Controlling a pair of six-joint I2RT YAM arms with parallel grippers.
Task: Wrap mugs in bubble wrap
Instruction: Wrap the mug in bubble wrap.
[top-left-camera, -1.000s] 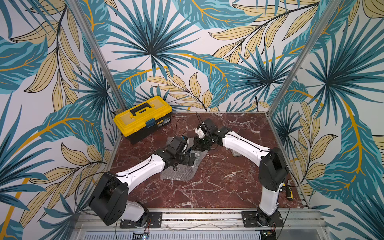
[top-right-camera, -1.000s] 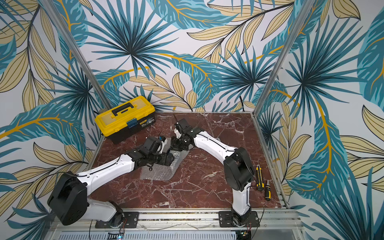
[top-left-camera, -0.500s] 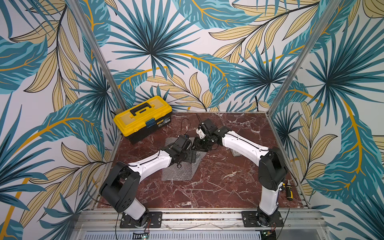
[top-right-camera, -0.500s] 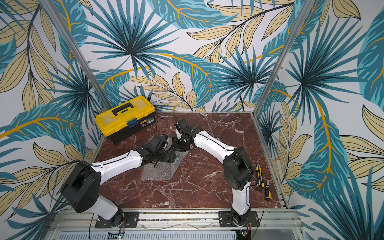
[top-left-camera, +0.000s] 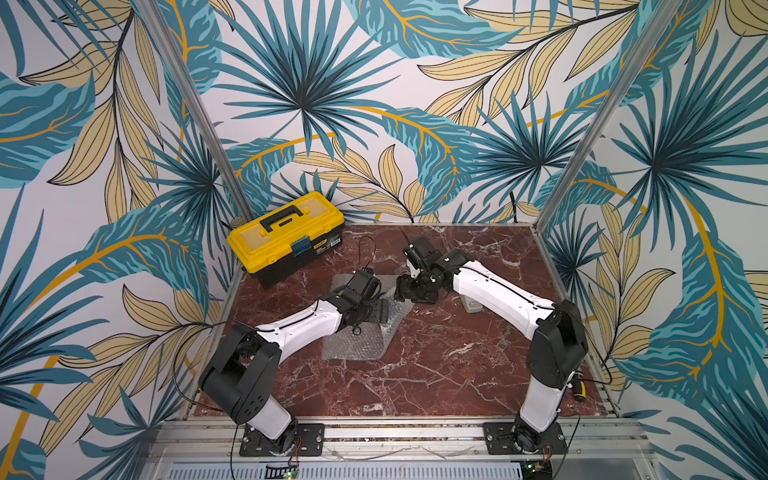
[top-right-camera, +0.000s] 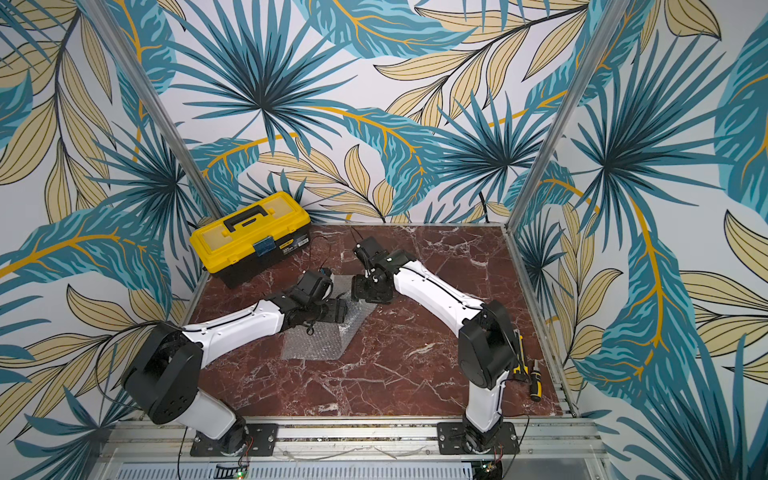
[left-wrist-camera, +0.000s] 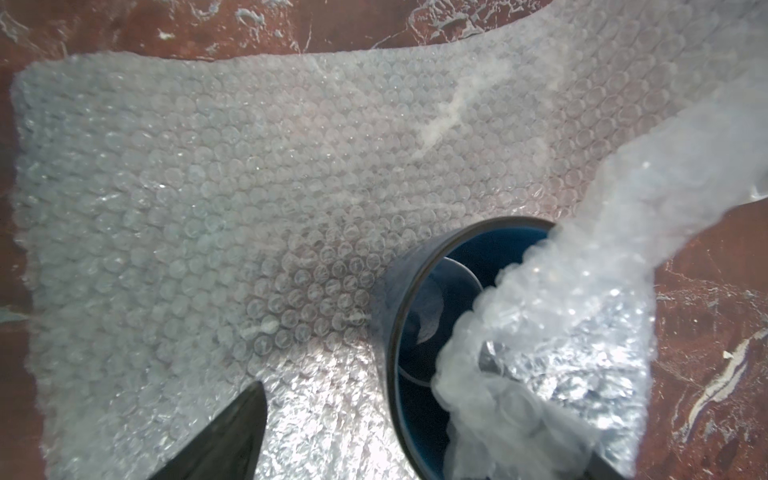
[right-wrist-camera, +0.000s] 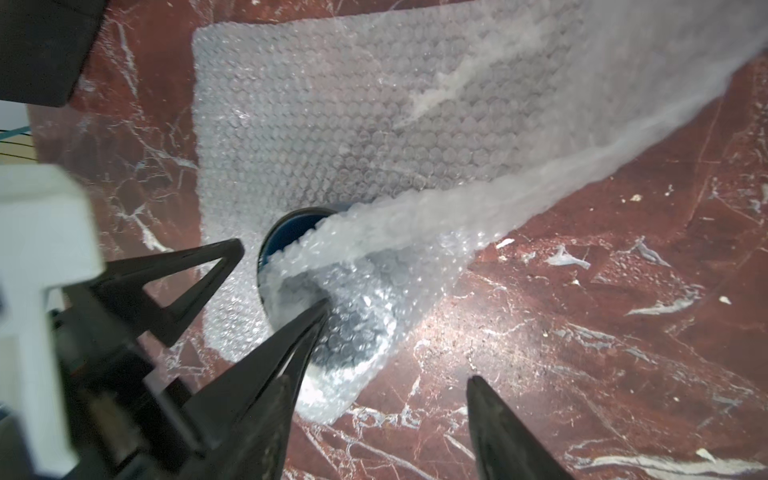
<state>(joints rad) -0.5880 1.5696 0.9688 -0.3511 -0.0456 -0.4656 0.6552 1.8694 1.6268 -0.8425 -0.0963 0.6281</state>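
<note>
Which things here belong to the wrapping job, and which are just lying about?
Job:
- dark navy-blue round mug
- clear bubble wrap sheet, one flap folded over the mug

Lying about:
- yellow plastic toolbox with black handle
- yellow-and-black screwdriver

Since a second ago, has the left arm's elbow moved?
Yes. The left arm's elbow has swung inward, away from the leafy side wall and closer in above its base plate.

Yellow toolbox (top-left-camera: 286, 237) at the marble tabletop's (top-left-camera: 415, 374) far left corner, screwdriver (top-right-camera: 535, 384) by its right edge
</note>
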